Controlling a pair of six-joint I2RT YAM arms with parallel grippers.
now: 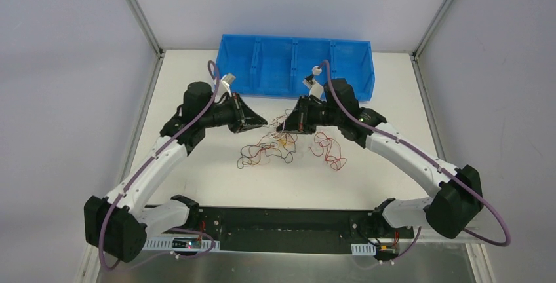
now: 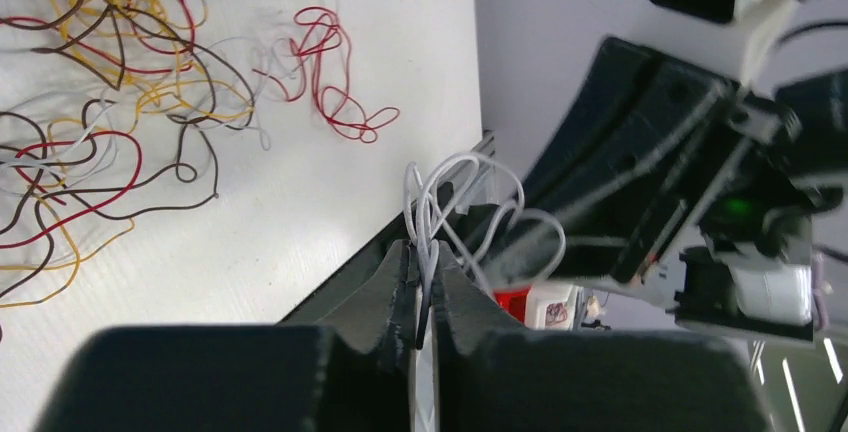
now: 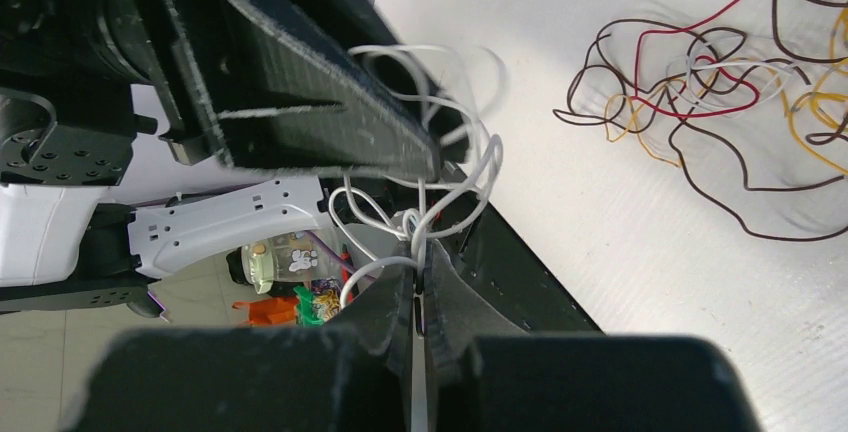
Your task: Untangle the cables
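Matte black left gripper [image 2: 422,254] and right gripper [image 3: 418,252] each pinch the looping hair-thin white cable [image 3: 412,220]; coloured strands [image 1: 265,150] squiggle nearby.

The left gripper [image 2: 422,257] pinches a white cable [image 2: 440,187] between closed fingers, its loops rising just past the tips. Far ahead to the left, a tangle [image 2: 110,102] and a separate red strand [image 2: 335,82] lie on the table [image 2: 300,212]. The right arm [image 2: 650,182] looms close on the right.

Two arms [image 1: 147,168] [image 1: 403,149], one bin [image 1: 354,67], several cables [image 1: 282,141]
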